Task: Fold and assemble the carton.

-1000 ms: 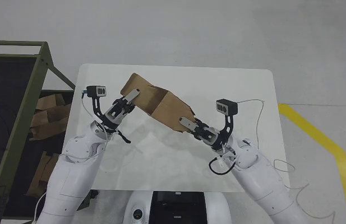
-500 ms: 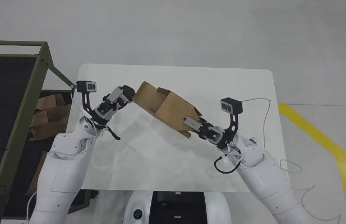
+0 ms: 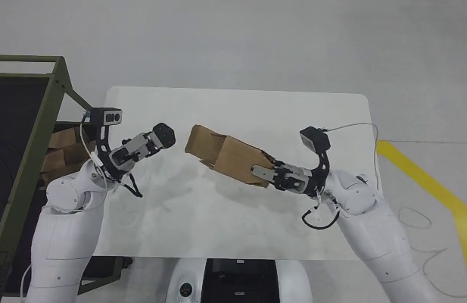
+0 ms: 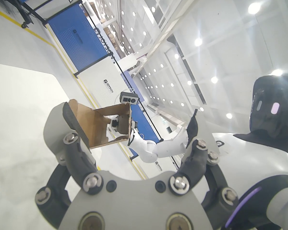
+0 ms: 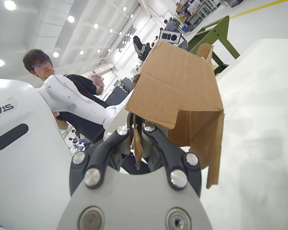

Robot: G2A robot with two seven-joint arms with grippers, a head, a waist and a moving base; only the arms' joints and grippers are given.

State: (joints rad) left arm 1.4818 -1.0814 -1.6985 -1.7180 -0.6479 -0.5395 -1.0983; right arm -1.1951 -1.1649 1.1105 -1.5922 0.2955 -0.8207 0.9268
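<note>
carton [image 3: 225, 155] sits over the middle of the table [image 3: 309, 114], a brown corrugated tube opened to a square section. one end gapes toward the left gripper [image 3: 163, 135], and the flaps are loose and ragged at the cut edges. we judge it light and fairly stiff across the panels but weak along the scored folds, so a hard squeeze would skew or crease it. a flap or a wall edge near a corner looks like the best hold, not a panel's middle. the right gripper [image 5: 136, 130] is clamped on a thin flap at the other end. the left gripper is spread wide with nothing in it, near the open end but apart. the table is smooth and white, and flat cardboard [image 3: 66, 151] lies in an olive rack [image 3: 59, 79] beside it.
</note>
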